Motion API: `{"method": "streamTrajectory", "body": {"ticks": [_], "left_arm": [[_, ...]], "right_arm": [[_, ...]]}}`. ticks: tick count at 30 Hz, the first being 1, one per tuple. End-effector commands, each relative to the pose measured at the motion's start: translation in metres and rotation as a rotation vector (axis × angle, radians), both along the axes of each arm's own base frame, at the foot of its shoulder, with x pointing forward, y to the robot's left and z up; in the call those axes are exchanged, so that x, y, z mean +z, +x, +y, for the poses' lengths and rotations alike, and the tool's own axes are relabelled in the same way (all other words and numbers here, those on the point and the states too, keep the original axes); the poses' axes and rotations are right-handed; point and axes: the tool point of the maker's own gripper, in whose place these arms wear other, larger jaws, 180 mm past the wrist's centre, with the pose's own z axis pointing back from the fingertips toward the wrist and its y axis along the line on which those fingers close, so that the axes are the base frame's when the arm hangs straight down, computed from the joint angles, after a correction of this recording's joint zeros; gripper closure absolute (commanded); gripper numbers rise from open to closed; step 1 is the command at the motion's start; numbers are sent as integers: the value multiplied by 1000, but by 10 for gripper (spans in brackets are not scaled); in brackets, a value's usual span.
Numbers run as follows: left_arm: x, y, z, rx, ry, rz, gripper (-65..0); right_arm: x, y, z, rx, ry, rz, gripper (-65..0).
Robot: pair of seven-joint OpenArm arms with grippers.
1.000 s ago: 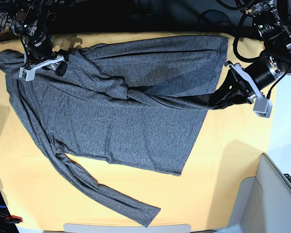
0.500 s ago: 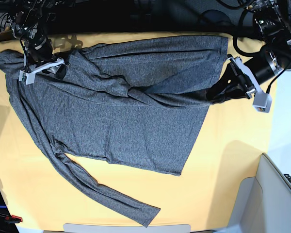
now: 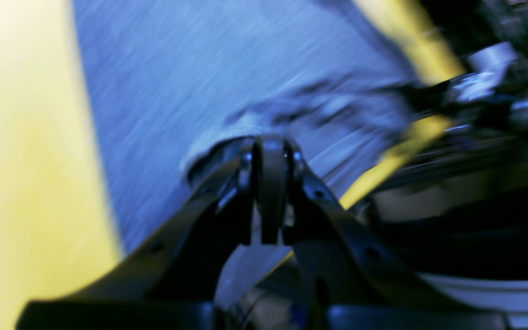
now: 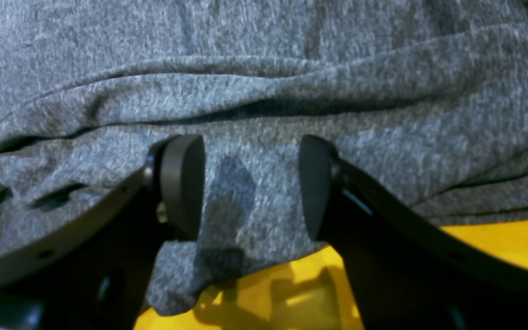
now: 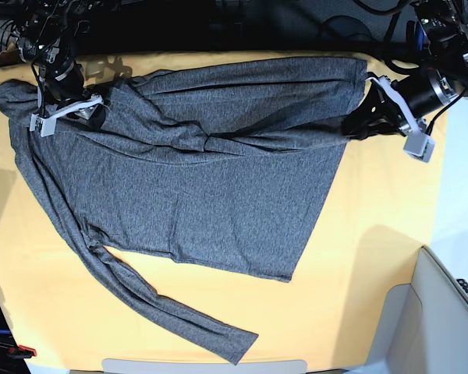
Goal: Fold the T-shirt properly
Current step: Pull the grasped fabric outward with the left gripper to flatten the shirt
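Note:
The dark grey T-shirt (image 5: 195, 195) lies spread across the yellow-orange table cloth (image 5: 366, 257), its long sleeve (image 5: 179, 315) trailing toward the front edge. At the right, my left gripper (image 5: 349, 128) is shut on the end of the other sleeve, which stretches across the shirt body. The left wrist view is blurred; it shows the left gripper (image 3: 271, 146) pinched together with grey fabric (image 3: 209, 82) bunched at its tips. At the back left, my right gripper (image 5: 93, 111) hangs over the shoulder area. Seen from the right wrist, the right gripper (image 4: 248, 183) stands open, with wrinkled T-shirt fabric (image 4: 264, 91) between and under its fingertips.
A pale grey bin (image 5: 441, 312) fills the front right corner beyond the cloth's edge. A light grey strip (image 5: 203, 365) runs along the front edge. Dark cables and hardware (image 5: 242, 23) line the back of the table.
My left gripper has moved toward the back with the sleeve end, dragging that sleeve higher across the shirt body. The right gripper has barely moved and stays open.

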Motion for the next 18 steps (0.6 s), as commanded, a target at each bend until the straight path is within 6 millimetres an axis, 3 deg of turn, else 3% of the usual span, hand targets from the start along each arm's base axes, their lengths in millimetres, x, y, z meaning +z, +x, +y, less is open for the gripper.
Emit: {"method": "streamTrajectory", "body": {"ticks": [1,5,11,18], "left_arm": [[7,4,1,-1,10,-30,-4],[-9,4,16,35,117,9,-47],[-20,2,29,64,199,41,-267],[-24,-5,35,55,229,65,-296]], "right_arm": [[10,7,-3,4,-17,-39,-326],[10,7,-2,4,-15,-37,-326],[9,5,-3,4,-16,-33,-326],[13,6,-6,0,-27,-42,-326]]}}
